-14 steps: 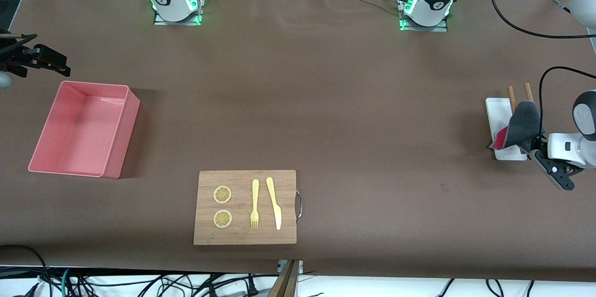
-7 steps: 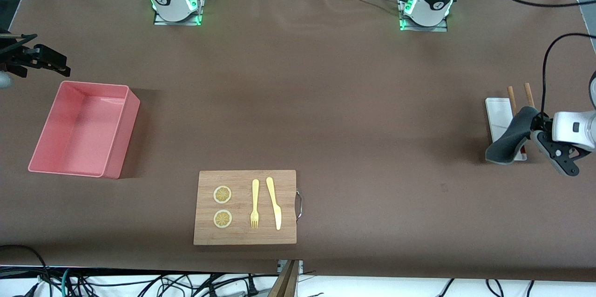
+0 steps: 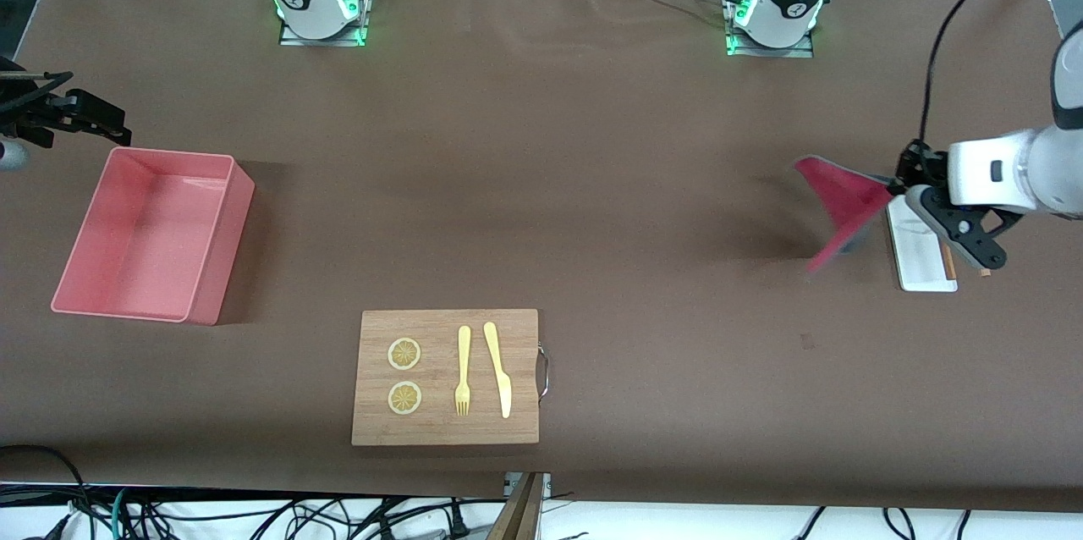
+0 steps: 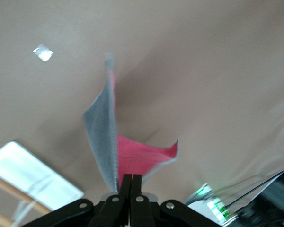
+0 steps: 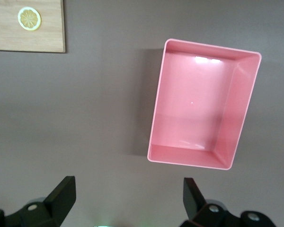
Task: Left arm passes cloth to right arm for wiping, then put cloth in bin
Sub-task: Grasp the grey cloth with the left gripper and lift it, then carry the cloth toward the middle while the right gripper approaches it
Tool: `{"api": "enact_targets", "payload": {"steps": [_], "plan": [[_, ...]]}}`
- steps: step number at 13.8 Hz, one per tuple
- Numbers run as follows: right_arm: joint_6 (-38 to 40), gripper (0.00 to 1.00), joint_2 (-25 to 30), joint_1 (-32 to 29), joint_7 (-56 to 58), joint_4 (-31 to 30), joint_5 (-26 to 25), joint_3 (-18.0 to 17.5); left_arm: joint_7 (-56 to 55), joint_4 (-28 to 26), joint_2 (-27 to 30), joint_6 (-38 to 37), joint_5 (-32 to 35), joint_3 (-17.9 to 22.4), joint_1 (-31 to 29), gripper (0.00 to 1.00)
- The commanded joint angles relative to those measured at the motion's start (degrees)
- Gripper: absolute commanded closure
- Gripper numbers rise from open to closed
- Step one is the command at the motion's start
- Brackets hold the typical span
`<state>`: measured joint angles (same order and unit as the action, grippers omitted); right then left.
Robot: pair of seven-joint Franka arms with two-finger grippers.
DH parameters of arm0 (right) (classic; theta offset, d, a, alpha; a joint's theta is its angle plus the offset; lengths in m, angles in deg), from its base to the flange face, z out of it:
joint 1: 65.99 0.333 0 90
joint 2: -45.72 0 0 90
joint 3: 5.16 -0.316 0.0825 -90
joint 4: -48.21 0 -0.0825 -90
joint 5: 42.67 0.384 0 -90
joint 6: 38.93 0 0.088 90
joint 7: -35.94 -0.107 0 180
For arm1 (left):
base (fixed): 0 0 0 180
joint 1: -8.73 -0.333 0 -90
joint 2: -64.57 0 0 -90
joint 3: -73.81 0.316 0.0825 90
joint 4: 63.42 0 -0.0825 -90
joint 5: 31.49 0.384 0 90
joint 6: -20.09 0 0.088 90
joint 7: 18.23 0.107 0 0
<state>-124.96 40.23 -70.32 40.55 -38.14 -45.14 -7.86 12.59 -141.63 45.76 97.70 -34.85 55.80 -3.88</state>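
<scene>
Left pincer (image 4: 131, 182) clamped on cloth (image 3: 842, 201), right pincer (image 5: 128, 201) wide, empty

Soft woven cloth (image 3: 846, 200), glossy pink plastic bin (image 3: 211, 248), matt brown table cover (image 3: 541, 184), grained wooden board (image 3: 440, 430)

The cloth (image 3: 846, 200) is motion-blurred; it and the left gripper (image 3: 898, 182) hide part of the white tray (image 3: 922, 265).
</scene>
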Motion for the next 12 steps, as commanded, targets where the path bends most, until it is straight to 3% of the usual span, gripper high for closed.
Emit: {"api": "enact_targets", "payload": {"steps": [1, 5, 6, 8, 12], "plan": [[0.6, 0.00, -4.2, 0.2, 0.2, 0.7, 0.1, 0.0, -13.0, 1.3, -0.3, -1.3, -4.3, -5.6, -0.3, 1.00], [-0.5, 0.01, -5.8, 1.8, -4.4, 0.7, 1.9, -0.7, -32.7, 2.8, -0.8, -0.9, -9.3, -16.3, 0.0, 1.00], [-0.6, 0.01, -6.1, 2.2, -10.4, 0.8, 5.5, -0.7, -35.3, 3.1, -1.4, -0.4, -10.6, -17.7, 1.0, 1.00], [-1.1, 0.01, -7.7, 2.5, -20.7, 0.8, 12.2, -0.7, -38.5, 3.2, -1.8, 1.9, -15.6, -17.7, 3.4, 1.00], [-7.3, 0.01, -9.7, 7.4, -36.6, 0.8, 18.6, -1.5, -55.5, 3.1, -3.2, 14.1, -18.4, -17.7, 10.1, 1.00]]}}
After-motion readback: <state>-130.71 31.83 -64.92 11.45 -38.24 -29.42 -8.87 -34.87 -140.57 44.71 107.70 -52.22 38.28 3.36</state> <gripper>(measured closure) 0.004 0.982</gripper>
